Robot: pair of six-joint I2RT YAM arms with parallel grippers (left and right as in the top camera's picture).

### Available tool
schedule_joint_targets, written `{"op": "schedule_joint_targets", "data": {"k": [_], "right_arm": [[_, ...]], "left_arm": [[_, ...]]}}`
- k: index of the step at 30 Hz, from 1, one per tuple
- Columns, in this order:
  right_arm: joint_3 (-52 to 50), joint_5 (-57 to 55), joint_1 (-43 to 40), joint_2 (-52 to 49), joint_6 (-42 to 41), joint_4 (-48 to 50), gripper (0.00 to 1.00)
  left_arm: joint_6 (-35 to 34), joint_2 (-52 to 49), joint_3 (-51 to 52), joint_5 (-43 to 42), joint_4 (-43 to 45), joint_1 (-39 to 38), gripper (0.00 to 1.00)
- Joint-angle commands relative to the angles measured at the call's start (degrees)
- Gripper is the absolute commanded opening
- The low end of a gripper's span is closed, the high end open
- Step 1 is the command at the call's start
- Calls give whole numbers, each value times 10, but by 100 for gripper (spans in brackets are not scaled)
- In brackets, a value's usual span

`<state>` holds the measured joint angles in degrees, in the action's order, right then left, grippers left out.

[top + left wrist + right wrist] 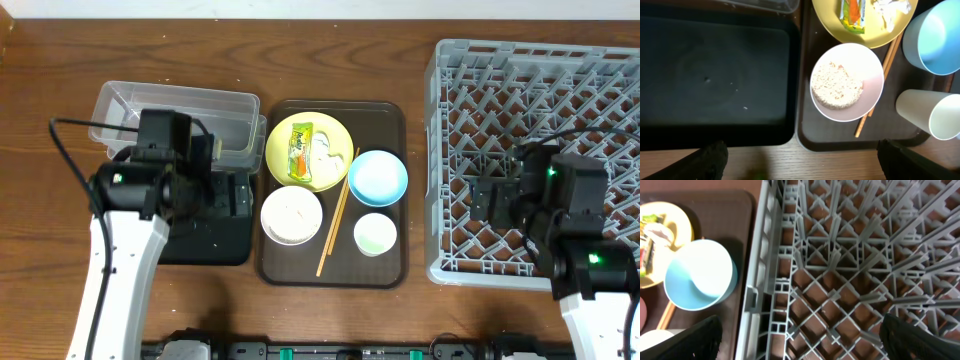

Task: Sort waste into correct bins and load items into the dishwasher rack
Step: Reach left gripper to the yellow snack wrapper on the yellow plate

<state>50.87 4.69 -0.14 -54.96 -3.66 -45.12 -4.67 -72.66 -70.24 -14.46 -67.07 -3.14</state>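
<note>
A yellow plate (337, 135) holds a green-and-orange wrapper (300, 150) and a white tissue (325, 155). A white bowl (291, 190) holds rice grains (837, 85). A light blue bowl (378, 177), a pale green cup (375, 235) and chopsticks (335, 215) lie beside them. My left gripper (807, 165) is open and empty, above the table edge between the black tray (715, 75) and the white bowl. My right gripper (800, 340) is open and empty over the left part of the grey rack (850, 270).
All the dishes sit on a dark brown serving tray (385, 265) in the middle. The clear tub (175, 110) stands behind the black tray at the left. The rack (540, 70) fills the right side. Bare wooden table runs along the front.
</note>
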Motion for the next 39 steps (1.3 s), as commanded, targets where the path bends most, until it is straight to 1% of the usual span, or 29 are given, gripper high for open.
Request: {"op": "schedule_joint_targets", "data": {"k": [1,3,6,11,20,26,30,33,39], "right_arm": [[13,2,5,-5,-1,-5,99],[13,3,5,-4,-1,-5,99],[13,3,5,-4,-1,-5,99],[13,3,5,-4,-2,-5,99],[13,3,5,-4,-1,-5,99],[13,3,5,-4,-1,-6,99],[13,3,5,-4,-1,-5,99],[13,3,5,-4,-2,-6,99],[13,3,5,-4,-2,-6,99]], "left_arm": [[-3,-9,-13,-31,16,2,98],[-4,-9,-13,-31,51,2,98],[-26,-11,-12,-31,118,2,98],[-27,-33,-12,-31,210,-13,97],[-25,-146,-12,-24,330,-85,94],[-24,-231,-12,38,377,-123,93],[13,-281,-12,57,396,-145,93],[14,-312,-12,94,395,-157,93],[14,-358,-12,100,398,-166,91]]}}
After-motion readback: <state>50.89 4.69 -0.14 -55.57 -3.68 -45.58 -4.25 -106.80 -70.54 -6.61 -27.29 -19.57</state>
